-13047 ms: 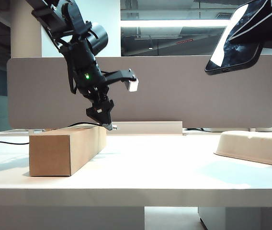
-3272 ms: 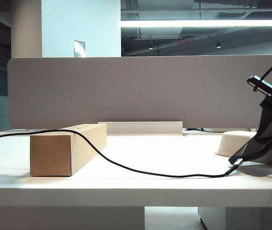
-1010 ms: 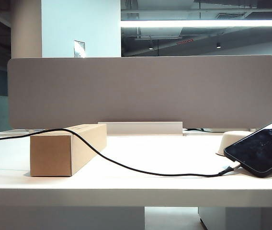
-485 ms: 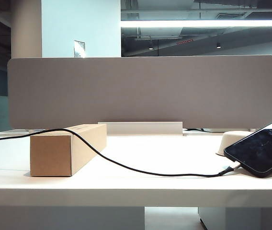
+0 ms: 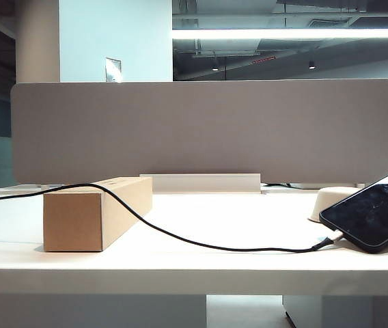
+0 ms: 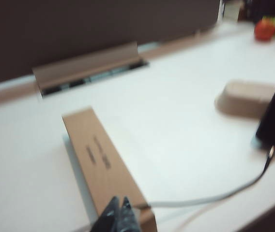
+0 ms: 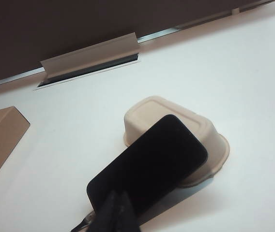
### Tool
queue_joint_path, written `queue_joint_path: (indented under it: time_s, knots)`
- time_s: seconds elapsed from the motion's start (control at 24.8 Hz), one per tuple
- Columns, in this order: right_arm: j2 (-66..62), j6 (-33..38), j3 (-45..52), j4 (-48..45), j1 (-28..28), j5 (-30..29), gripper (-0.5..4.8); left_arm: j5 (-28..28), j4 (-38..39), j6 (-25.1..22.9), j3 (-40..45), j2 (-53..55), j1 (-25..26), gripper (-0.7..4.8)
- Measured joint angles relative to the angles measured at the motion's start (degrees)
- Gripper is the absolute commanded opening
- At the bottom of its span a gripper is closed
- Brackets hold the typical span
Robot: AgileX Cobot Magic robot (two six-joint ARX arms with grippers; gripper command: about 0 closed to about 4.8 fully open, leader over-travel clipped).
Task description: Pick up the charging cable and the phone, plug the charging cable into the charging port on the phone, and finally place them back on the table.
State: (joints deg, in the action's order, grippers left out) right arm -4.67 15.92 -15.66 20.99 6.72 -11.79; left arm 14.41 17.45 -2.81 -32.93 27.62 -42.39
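Phone (image 7: pixel 149 164) lies ahead of and below the right hand (image 7: pixel 114 212), whose fingers are pressed together and empty. It leans on the tray (image 7: pixel 210 133), low end on the desk (image 5: pixel 201 263), long axis slanting up. The cable (image 5: pixel 180 239) looks plugged into that low end and runs across to the box (image 6: pixel 103 164), from which the left hand (image 6: pixel 118 216) is drawn back, also closed, empty. The task looks done.

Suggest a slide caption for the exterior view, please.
Phone leans on the tray, charging cable plugged in, draped over the box.
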Motion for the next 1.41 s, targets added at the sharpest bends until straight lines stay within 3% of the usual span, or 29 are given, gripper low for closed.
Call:
queue_joint_path:
  time_s: [0.44,0.77,0.89,1.05,1.21,1.41]
  knots:
    - [0.0,0.6,2.3,-2.1,0.0,0.0,-0.09,1.3,-15.5,2.5,19.0,0.0,0.0,-0.06]
    - [0.0,0.8,2.3,-3.5,0.0,0.0,-0.09,11.9,-22.9,3.7,23.9,0.0,0.1,-0.06]
    - [0.0,0.9,2.3,-4.3,0.0,0.0,-0.09,13.0,-25.1,2.4,24.2,0.0,0.3,-0.06]
    - [0.0,0.9,2.3,-5.2,0.0,0.0,-0.09,12.1,-25.8,1.5,24.2,0.0,4.8,-0.06]
    - [0.0,1.0,2.3,-5.2,0.0,0.0,-0.09,2.6,-25.9,1.4,24.2,0.0,14.6,-0.06]
    - [0.0,1.0,2.3,-5.2,0.0,0.1,-0.09,-4.2,-25.9,1.5,24.2,0.0,24.9,-0.06]
